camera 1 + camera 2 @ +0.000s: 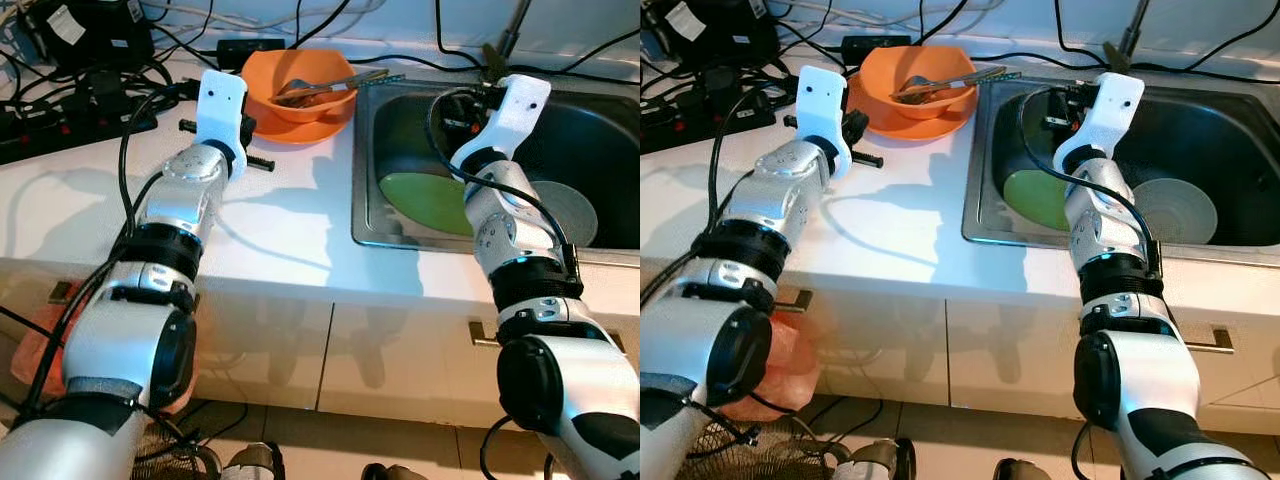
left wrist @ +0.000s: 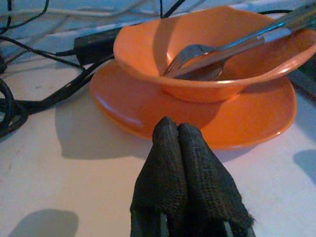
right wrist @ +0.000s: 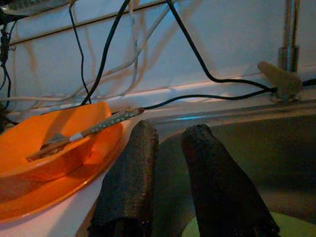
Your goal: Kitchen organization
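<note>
The left gripper [image 2: 183, 148] is pressed together and empty; we hold it low over the white table [image 1: 280, 225], just short of the orange plate [image 2: 197, 116]. On that plate stands the orange bowl [image 2: 212, 54], with a fork [image 2: 197, 52] and other cutlery lying inside, handles projecting over the rim toward the sink [image 1: 380, 235]. The right gripper [image 3: 168, 168] is spread, holding nothing, and hangs above the sink's far-left corner. In the sink lie a green plate [image 1: 425, 205] and a pale plate [image 1: 1180, 210].

We judge the step in hand to be taking the bowl and plate stack for sorting. Recommended procedure:

1. Open the left gripper before advancing; closed fingers would only push the plate.
2. Approach the plate's near rim level with the table, one finger over and one under the rim.
3. Lift evenly. The cutlery is loose and may slide out if the bowl tips.
4. Keep clear of the black cables [image 1: 90, 100] behind the stack.
</note>
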Motion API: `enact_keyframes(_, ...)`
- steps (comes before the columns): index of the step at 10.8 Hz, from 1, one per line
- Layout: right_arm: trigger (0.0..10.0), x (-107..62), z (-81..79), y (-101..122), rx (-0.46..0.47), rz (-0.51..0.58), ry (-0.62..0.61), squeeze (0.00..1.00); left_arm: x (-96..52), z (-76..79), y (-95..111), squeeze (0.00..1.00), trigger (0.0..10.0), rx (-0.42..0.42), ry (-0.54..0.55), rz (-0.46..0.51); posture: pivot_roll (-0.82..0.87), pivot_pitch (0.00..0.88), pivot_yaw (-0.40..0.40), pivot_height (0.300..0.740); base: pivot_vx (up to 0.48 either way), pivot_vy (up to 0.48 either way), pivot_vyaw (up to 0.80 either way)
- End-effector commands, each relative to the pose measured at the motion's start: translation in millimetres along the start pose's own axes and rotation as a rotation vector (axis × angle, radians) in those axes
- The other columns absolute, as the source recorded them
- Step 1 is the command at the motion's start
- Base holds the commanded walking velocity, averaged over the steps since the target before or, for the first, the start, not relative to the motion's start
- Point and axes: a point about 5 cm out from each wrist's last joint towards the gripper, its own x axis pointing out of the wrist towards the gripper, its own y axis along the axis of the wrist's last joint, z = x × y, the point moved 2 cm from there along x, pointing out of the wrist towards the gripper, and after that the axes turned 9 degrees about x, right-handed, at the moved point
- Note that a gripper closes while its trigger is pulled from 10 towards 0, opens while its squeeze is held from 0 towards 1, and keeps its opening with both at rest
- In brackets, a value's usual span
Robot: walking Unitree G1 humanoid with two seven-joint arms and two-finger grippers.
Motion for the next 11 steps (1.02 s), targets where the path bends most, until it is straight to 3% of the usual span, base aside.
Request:
enact_keyframes(1, 10.0, -2.6, 1.6, 0, 0.006, 0.005, -0.009, 0.00, 1.7, -1.4, 7, 0.00, 10.0, 0.020, -0.023, 0.006, 0.07, 0.117, 0.027, 0.740, 0.000, 0.000, 0.00)
enact_keyframes(5, 10.0, -9.8, -1.2, -7, 0.023, 0.001, -0.010, 0.00, 4.5, 0.3, 10, 0.00, 10.0, -0.047, -0.098, -0.034, 0.06, 0.155, 0.051, 0.740, 0.000, 0.000, 0.00)
enact_keyframes(7, 10.0, -17.7, -2.8, -9, 0.033, 0.012, -0.014, 0.00, 6.5, 6.5, 25, 0.00, 10.0, -0.059, -0.138, 0.032, 0.05, 0.193, 0.063, 0.740, 0.000, 0.000, 0.00)
enact_keyframes(11, 10.0, -33.7, -4.2, -11, 0.049, 0.008, -0.038, 0.00, 8.8, 12.7, 32, 0.00, 10.0, -0.043, -0.155, 0.012, 0.01, 0.253, 0.089, 0.740, 0.000, 0.000, 0.00)
